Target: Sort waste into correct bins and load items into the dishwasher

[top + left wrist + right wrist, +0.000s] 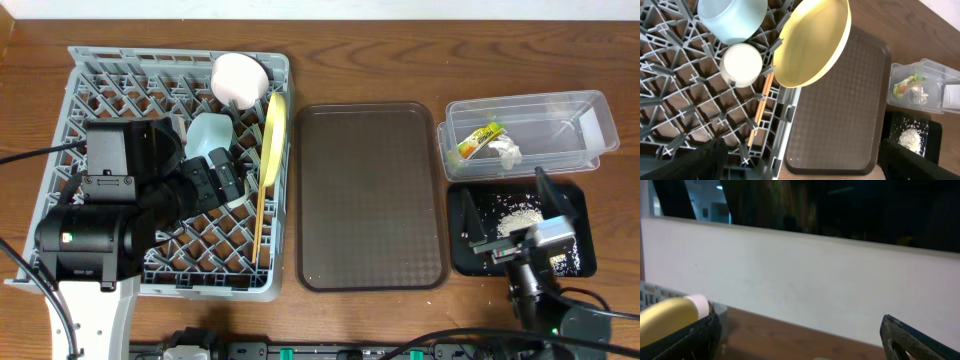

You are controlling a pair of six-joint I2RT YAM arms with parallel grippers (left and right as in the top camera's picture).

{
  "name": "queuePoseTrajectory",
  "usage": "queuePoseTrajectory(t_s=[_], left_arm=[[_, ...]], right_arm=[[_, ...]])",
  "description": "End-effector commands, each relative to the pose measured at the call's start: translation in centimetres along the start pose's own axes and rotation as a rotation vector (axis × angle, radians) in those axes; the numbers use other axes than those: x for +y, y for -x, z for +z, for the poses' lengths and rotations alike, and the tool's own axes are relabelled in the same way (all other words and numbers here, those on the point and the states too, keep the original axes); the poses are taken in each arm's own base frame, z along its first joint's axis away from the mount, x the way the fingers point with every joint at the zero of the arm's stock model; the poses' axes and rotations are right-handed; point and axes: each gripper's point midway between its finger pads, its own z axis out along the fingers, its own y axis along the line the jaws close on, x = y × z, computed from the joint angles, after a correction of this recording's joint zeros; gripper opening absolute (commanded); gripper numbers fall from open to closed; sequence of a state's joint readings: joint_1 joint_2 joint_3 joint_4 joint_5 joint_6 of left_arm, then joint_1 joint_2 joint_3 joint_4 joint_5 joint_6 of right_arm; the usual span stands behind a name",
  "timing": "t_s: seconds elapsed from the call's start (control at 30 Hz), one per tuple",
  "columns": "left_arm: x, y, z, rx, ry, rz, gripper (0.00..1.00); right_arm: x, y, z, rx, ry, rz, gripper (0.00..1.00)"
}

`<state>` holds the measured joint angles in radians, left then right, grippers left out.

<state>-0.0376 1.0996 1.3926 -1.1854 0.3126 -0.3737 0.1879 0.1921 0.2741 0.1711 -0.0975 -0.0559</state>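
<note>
The grey dishwasher rack (80,62) holds a white bowl (238,78), a light blue bowl (208,132), a yellow-green plate (274,125) standing on edge, and chopsticks (261,220). The white cup (741,64) shows in the left wrist view beside the plate (812,42). My left gripper (228,178) hovers open over the rack, holding nothing. In the clear tub (570,128) lie the wrapper (478,140) and tissue (506,151). Beige scraps (520,215) lie in the black tray (578,262). Over that tray my right gripper (508,205) stands open and holds nothing.
The brown serving tray (370,195) lies between the rack and the two bins with nothing on it. A white wall (805,275) rises behind the table in the right wrist view. Cables run along the front edge.
</note>
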Motion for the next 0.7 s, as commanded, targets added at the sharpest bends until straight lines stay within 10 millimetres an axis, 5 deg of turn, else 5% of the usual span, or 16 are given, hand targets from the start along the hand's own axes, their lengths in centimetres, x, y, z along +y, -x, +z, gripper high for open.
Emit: queuePoseTrajectory(t_s=[0.0,0.37,0.67], left_arm=[[-0.4,0.1,-0.2,-0.001,-0.012,-0.002,0.97],[-0.4,0.1,-0.2,-0.001,-0.012,-0.002,0.97],[-0.4,0.1,-0.2,-0.001,-0.011,-0.002,0.97]], right_arm=[[-0.2,-2.9,-0.9,0.019,-0.017,0.006,0.99],[-0.9,-8.5,-1.8,0.073,-0.061,0.052,0.99],[-1.7,-14.3,-3.0,0.312,-0.107,0.077,0.99]])
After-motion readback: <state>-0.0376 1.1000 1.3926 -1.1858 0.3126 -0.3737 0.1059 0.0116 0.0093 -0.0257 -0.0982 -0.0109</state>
